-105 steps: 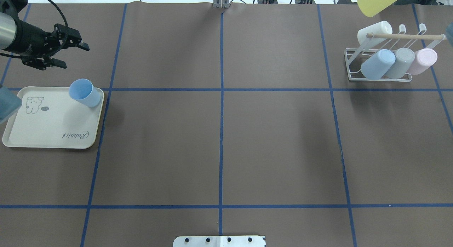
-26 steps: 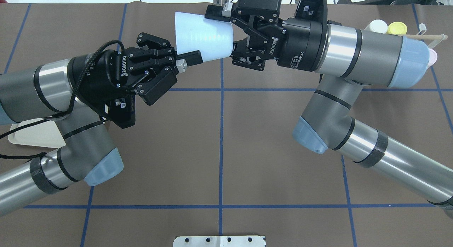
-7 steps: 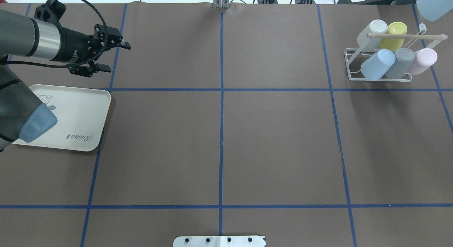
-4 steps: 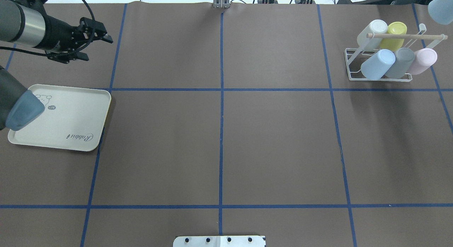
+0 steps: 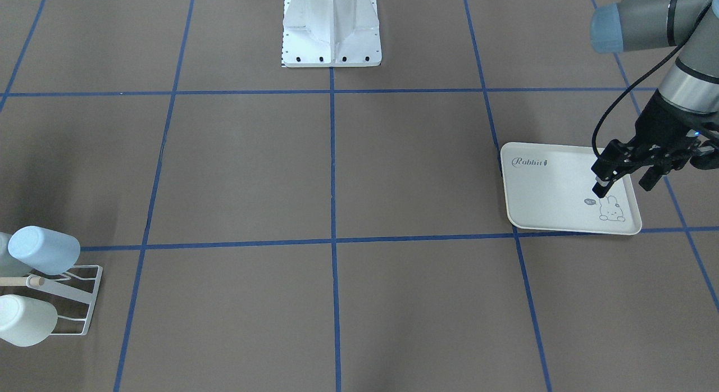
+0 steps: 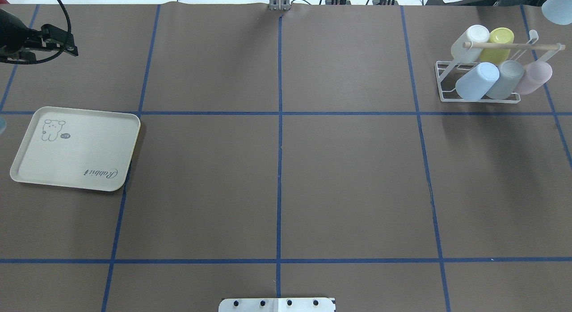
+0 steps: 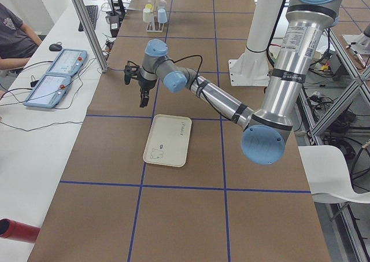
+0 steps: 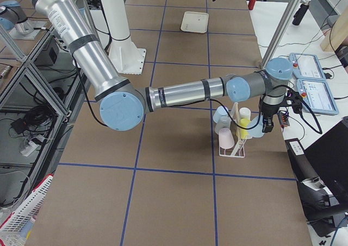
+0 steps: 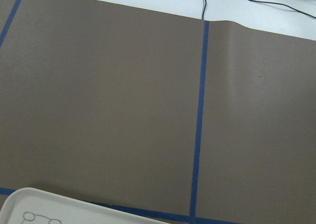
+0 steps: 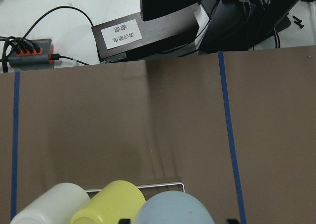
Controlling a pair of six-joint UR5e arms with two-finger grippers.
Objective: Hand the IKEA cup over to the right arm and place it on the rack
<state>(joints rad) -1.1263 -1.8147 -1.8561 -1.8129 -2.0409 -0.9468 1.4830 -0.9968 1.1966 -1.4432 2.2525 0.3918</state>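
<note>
Pale-blue IKEA cup (image 10: 173, 210) is pinched in the right gripper (image 10: 177, 220) near the far right end of the rack (image 6: 518, 46), left gripper (image 5: 623, 181) open and empty; misaligned lowering might miss the free prong (image 6: 532, 33), jostling the yellow cup (image 6: 500, 37).

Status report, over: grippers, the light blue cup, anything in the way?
Left gripper open, empty. Right gripper shut on light blue cup, by rack, not yet placed. End prong beside yellow cup free.
</note>
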